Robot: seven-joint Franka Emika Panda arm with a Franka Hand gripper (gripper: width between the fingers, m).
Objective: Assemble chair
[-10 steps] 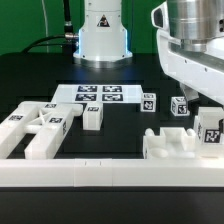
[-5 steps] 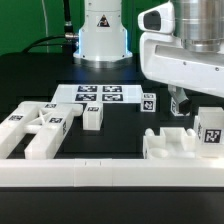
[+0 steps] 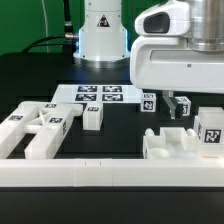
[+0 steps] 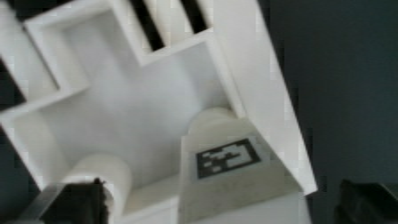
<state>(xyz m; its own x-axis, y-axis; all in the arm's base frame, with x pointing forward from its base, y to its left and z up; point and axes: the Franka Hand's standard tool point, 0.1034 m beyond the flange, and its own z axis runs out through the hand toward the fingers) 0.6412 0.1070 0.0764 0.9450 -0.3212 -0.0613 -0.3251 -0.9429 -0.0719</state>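
The slatted part lies near the front of the table on the exterior view's right, just behind the long white rail, and a tagged post stands up at its right end. In the wrist view the slatted part fills most of the picture, with its slots at one end and the tagged post at the other. The gripper hangs above and a little beyond the part, with its jaws apart and nothing between them. In the wrist view the gripper shows only two dark fingertips, one on either side of the post. A small tagged block sits just to its left. The marker board lies farther left again, and the other loose parts are well apart on the far left. The step in hand looks like a reach for the tagged post. To do it well, the arm should come straight down with the jaws kept wide, centred on the post rather than over a slot. The fingers should straddle that feature squarely, so that closing does not twist the part. The descent should keep clear of the block and the rail. How high the fingertips are above the part cannot be judged from these views.
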